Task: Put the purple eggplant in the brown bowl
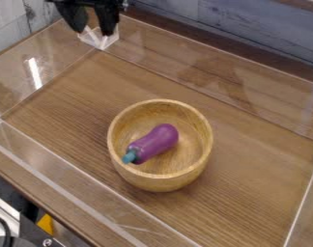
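The purple eggplant (153, 143) lies inside the brown bowl (168, 182), its teal stem cap pointing to the lower left. The bowl stands on the wooden table a little right of centre. My gripper (92, 23) is far from both, at the top left edge of the view, and only its dark fingers (72, 16) show. They stand apart with nothing between them. The arm above the fingers is cut off by the frame.
Clear acrylic walls (43, 68) ring the wooden tabletop (249, 116). A clear triangular corner piece (101, 40) sits just below the gripper. Dark cables and a yellow part (43, 224) lie beyond the front wall at the lower left.
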Controlling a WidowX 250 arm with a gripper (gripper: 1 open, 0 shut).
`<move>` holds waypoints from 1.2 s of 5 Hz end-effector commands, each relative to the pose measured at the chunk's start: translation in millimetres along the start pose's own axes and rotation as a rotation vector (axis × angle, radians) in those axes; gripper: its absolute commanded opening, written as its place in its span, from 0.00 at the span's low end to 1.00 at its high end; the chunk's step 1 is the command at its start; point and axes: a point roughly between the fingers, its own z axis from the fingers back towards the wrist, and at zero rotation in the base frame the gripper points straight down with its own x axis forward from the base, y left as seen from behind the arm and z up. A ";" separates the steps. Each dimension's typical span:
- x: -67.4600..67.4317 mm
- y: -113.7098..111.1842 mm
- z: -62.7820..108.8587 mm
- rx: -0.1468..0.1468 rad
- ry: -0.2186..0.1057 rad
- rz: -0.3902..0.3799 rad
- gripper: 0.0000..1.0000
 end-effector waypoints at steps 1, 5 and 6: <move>14.6 -0.7 8.7 -0.003 -0.051 0.005 1.00; 15.3 13.0 -14.6 0.011 -0.003 0.028 1.00; 13.2 14.0 -18.9 0.013 0.011 0.030 1.00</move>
